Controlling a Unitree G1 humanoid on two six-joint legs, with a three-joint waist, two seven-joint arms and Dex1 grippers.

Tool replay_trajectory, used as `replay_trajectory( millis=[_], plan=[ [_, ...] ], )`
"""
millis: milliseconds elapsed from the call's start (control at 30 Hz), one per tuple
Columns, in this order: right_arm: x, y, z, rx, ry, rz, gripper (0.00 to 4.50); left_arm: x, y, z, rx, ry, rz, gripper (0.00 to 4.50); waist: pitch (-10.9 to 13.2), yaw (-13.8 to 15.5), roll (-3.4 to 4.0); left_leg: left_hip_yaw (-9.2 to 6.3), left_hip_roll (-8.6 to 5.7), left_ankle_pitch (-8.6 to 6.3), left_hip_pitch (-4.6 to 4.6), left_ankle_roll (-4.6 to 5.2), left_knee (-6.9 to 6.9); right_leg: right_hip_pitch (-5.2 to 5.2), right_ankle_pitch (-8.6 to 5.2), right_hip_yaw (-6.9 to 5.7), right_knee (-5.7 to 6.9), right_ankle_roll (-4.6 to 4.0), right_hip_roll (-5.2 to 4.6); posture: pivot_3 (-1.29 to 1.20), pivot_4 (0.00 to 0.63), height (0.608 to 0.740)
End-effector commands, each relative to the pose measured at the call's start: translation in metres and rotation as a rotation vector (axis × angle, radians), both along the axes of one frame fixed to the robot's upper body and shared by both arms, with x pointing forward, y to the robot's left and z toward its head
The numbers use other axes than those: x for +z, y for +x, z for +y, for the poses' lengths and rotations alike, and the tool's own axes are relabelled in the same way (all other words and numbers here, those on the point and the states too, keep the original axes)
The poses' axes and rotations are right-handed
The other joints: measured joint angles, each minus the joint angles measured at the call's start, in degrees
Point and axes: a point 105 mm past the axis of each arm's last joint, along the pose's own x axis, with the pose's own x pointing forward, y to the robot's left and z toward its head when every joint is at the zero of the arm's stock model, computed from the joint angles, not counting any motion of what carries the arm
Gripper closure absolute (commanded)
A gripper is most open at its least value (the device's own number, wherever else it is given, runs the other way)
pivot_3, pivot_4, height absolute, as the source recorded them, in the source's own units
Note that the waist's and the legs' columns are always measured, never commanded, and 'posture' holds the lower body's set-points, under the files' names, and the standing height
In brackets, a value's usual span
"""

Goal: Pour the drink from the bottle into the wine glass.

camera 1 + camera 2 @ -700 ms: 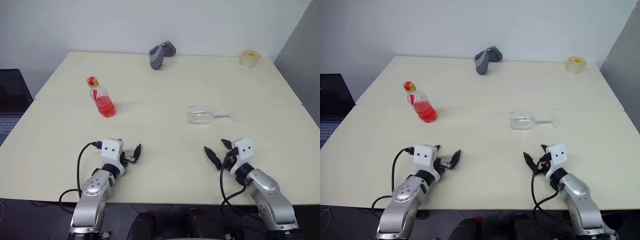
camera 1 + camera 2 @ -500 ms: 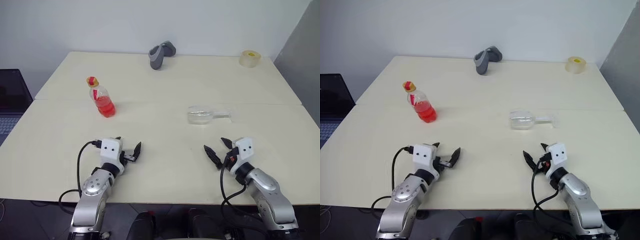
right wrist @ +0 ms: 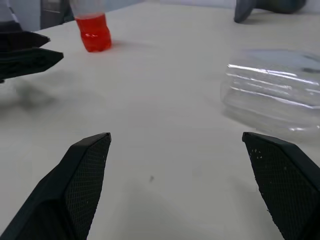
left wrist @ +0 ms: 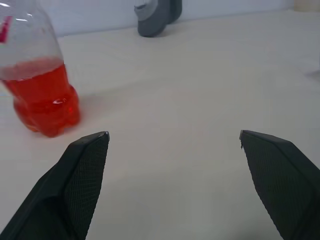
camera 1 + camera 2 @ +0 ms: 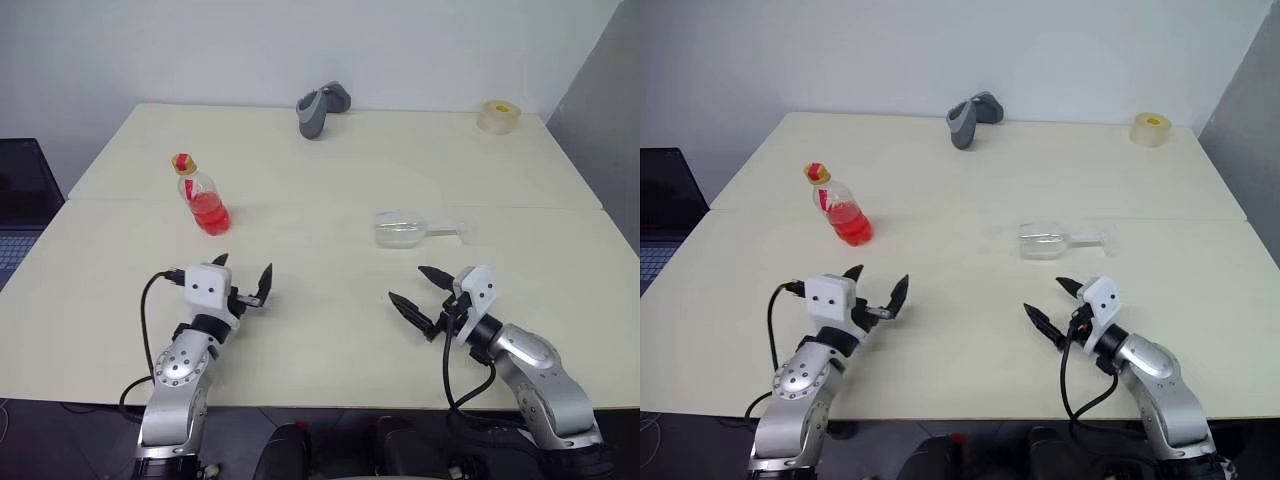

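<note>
Left claw (image 5: 246, 284): spread wide and empty, held above the tabletop's near edge on the left side; the bottle is seen just ahead of it in the left wrist view.
Right claw (image 5: 422, 296): spread wide and empty, held above the near edge on the right side, pointed toward the tabletop's middle.
Change: against the pictures of a moment ago, both claws are found carried a little away from the near edge; the right claw has been turned inward. Bottle and glass have not been moved.
Meaning for the task: a reach is judged to be starting; nothing has been grasped and nothing poured.
Bottle (image 5: 202, 194): one, upright and capped, set on the left half of the tabletop (image 5: 320, 330), well apart from the left claw.
Drink (image 5: 211, 213): red, filling the bottle's lower part.
Wine glass (image 5: 404, 229): one, lying on its side on the right half, bowl toward the middle, stem toward the right edge; it would have to be stood up before any pouring.
Grey object (image 5: 321, 107): one, by the far edge near its middle.
Tape roll (image 5: 498, 116): one, at the far right corner.
Laptop (image 5: 22, 205): one, off the left edge, partly seen.
</note>
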Motion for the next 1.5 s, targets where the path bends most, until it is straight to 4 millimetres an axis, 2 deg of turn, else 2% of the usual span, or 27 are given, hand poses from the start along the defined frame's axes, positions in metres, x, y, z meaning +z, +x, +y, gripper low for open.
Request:
replay_trajectory(
  millis=[33,267,433,533,833,967,1500],
  plan=[
    [0.021,-0.006,0.013,0.087,0.035,-0.035,0.0,0.014,-0.001,0.003,0.0,-0.008,-0.068,0.02,0.0,0.01,0.0,-0.01,0.0,0.0,0.0,0.0,0.0,0.01,0.0,-0.01,0.0,0.0,0.0,0.0,0.15,0.74],
    [0.032,-0.016,0.028,0.224,0.037,0.012,0.0,0.019,0.004,0.015,0.066,-0.044,-0.092,0.02,0.0,0.06,0.0,-0.08,-0.02,0.0,-0.02,0.0,0.01,0.04,0.0,-0.1,-0.04,0.0,-0.02,0.0,0.15,0.74],
    [0.037,-0.013,0.028,0.234,0.037,0.011,0.0,0.018,0.009,0.019,0.066,-0.078,-0.079,0.02,0.0,0.06,0.0,-0.09,-0.03,0.0,-0.02,0.0,0.01,0.04,0.0,-0.11,-0.06,0.0,-0.02,0.0,0.15,0.74],
    [0.04,-0.008,0.031,0.241,0.019,-0.013,0.0,0.02,0.016,0.031,0.109,-0.08,-0.087,0.02,0.0,0.07,0.0,-0.1,-0.03,0.0,-0.02,0.01,0.01,0.04,0.01,-0.13,-0.05,0.0,-0.02,0.0,0.15,0.74],
    [0.049,0.003,0.044,0.277,0.002,-0.06,0.0,0.02,0.041,0.05,0.227,-0.058,-0.081,0.02,0.0,0.08,0.0,-0.16,-0.06,0.01,-0.07,0.01,0.03,0.05,0.01,-0.19,-0.09,0.0,-0.04,0.0,0.15,0.74],
    [0.052,0.005,0.046,0.281,0.004,-0.07,0.0,0.017,0.056,0.059,0.269,-0.115,-0.038,0.02,0.0,0.09,0.0,-0.21,-0.06,0.01,-0.09,0.01,0.04,0.04,0.01,-0.26,-0.08,0.0,-0.05,0.0,0.15,0.74],
    [0.054,-0.007,0.058,0.366,0.009,-0.04,0.0,0.027,0.102,0.064,0.193,-0.074,-0.014,0.02,0.0,0.07,-0.01,-0.27,-0.08,0.02,-0.13,-0.01,0.05,0.03,0.01,-0.31,-0.09,0.0,-0.07,0.0,0.15,0.74]
  ],
)
